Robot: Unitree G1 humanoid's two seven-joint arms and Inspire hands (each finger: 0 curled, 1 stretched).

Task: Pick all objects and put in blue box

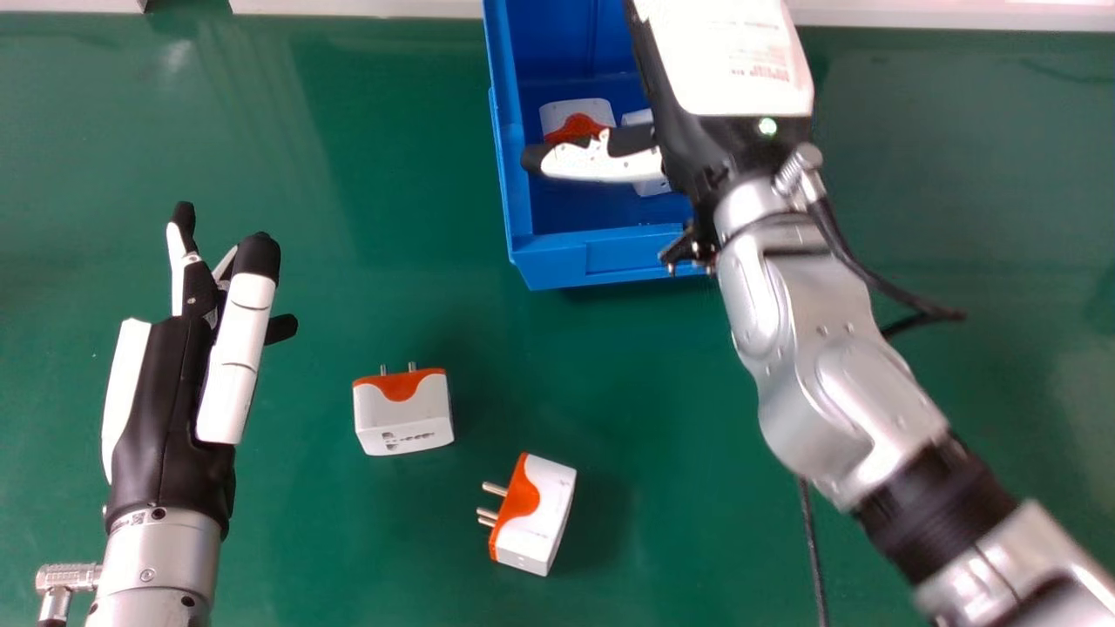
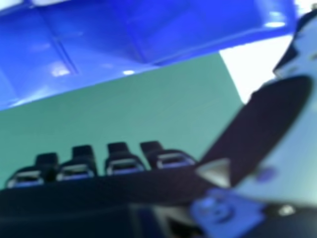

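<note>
At least two plug adapters (image 1: pixel 596 112) lie in the blue box (image 1: pixel 557 261); two white-and-orange adapters (image 1: pixel 403 422) (image 1: pixel 544 514) are left to box — right hand (image 1: pixel 601 164) open, empty; left hand (image 1: pixel 165 392) likewise.

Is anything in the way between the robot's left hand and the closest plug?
No, nothing I can see. Just bare green table lies between the left hand and that white and orange plug.

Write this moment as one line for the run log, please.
right hand at box | left hand open above table | two plugs on table | at least one plug in box | task unfinished
</note>
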